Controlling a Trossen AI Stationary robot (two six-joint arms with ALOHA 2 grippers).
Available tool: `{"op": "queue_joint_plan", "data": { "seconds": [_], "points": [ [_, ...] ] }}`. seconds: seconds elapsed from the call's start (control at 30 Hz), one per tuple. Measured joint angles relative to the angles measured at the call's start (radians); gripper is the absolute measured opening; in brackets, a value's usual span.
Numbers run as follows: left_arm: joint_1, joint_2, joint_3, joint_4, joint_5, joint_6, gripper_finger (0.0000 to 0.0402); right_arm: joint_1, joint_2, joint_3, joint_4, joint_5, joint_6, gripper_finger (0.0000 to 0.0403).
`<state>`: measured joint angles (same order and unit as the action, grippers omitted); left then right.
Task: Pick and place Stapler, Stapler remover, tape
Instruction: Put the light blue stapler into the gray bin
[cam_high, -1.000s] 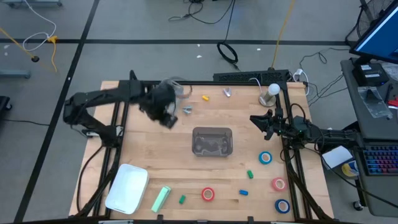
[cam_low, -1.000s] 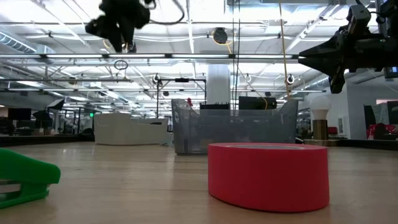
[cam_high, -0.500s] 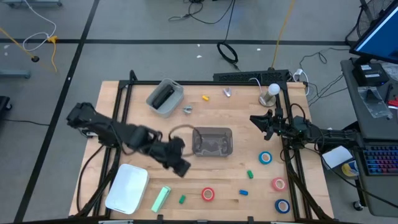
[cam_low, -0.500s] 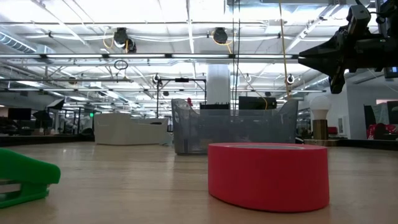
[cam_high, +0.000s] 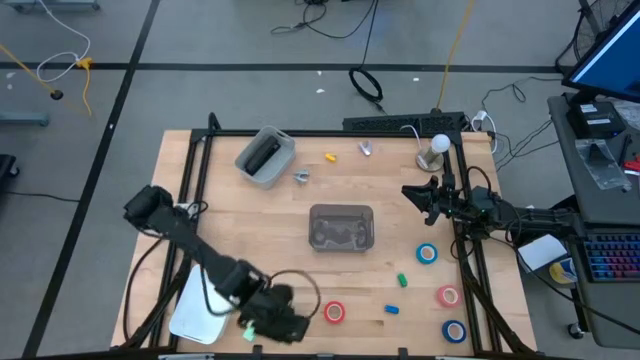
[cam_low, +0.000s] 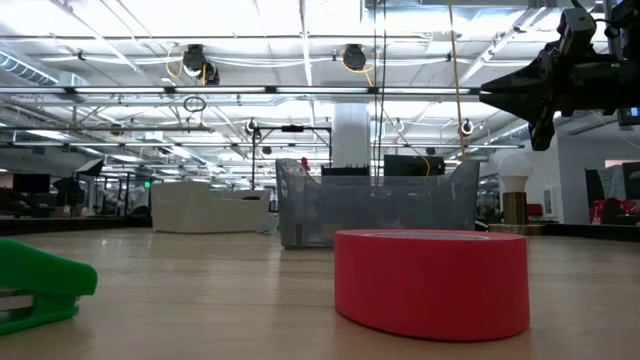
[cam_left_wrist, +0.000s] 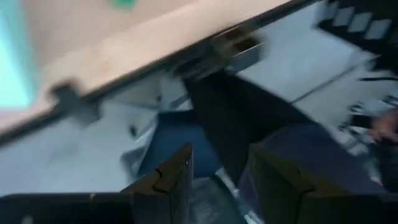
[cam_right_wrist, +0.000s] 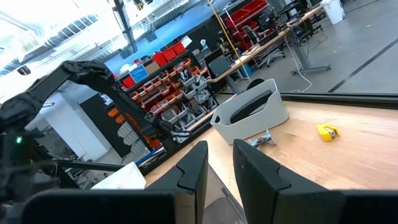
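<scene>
The left gripper (cam_high: 283, 325) hangs high over the near edge of the table (cam_high: 250, 220), right above the mint-green stapler (cam_high: 249, 331), which lies just beside a white tray (cam_high: 200, 305). Its fingers (cam_left_wrist: 168, 180) stand a moderate gap apart with nothing between them; the left wrist view looks past the table's edge to the floor. The right gripper (cam_high: 408, 192) waits by the right frame post, raised above the table, fingers (cam_right_wrist: 193, 165) nearly together and empty.

A red tape (cam_high: 334, 312) lies just right of the left gripper and fills the foreground in the low view (cam_low: 432, 280). A blue tape (cam_high: 427, 254) sits right of the clear bin (cam_high: 341, 227) at mid-table. A pinkish-red tape (cam_high: 447, 296) and a second blue one (cam_high: 454, 330) lie near the near-right corner. One stapler remover (cam_high: 301, 177) rests just beside the grey tub (cam_high: 265, 157) at the far side, another (cam_high: 365, 149) further right along that edge.
</scene>
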<state>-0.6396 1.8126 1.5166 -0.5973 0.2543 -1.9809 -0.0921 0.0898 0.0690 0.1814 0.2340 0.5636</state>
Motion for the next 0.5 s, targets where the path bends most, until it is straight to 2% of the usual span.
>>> {"op": "queue_joint_plan", "data": {
  "seconds": [0.23,0.5],
  "points": [
    [-0.086,0.003,0.000,-0.205,-0.022,-0.199,0.0152,0.000,0.000,0.000,0.000,0.000,0.000,0.0070],
    [-0.101,0.015,-0.001,-0.267,-0.091,-0.147,0.0152,0.000,0.000,0.000,0.000,0.000,0.000,0.0070]
  ]
}}
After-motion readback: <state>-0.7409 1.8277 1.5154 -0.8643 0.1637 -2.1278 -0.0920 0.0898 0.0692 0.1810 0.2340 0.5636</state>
